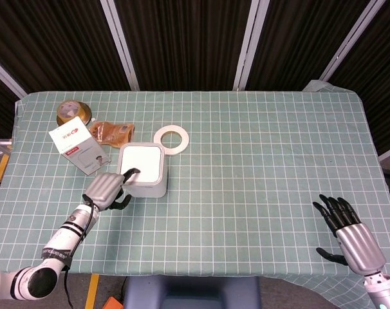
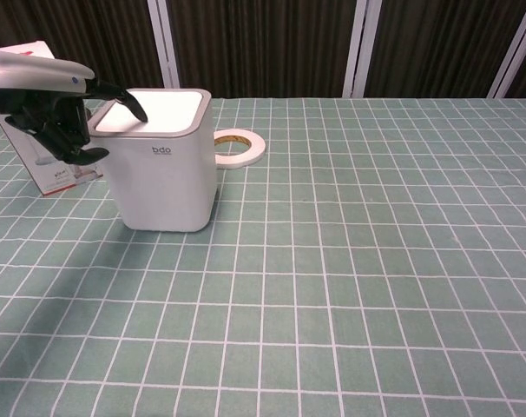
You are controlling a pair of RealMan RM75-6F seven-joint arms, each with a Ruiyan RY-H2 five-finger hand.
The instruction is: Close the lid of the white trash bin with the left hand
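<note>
bin (image 1: pixel 142 170): white, upright, lid flat down, mid-left of table (image 1: pixel 259 154), just in front of tape ring (image 1: pixel 170 139)
L hand (image 1: pixel 106 188): at bin's front-left corner, one fingertip on the lid, rest curled, not gripping anything
R hand (image 1: pixel 349 230): fingers spread, holding nothing, near table's front-right edge
box (image 1: pixel 76 149): just left of bin

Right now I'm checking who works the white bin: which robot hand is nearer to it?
Left. The left robot hand is at the white bin, one finger on its closed lid. The right robot hand sits far across the table, near the front right corner.
</note>
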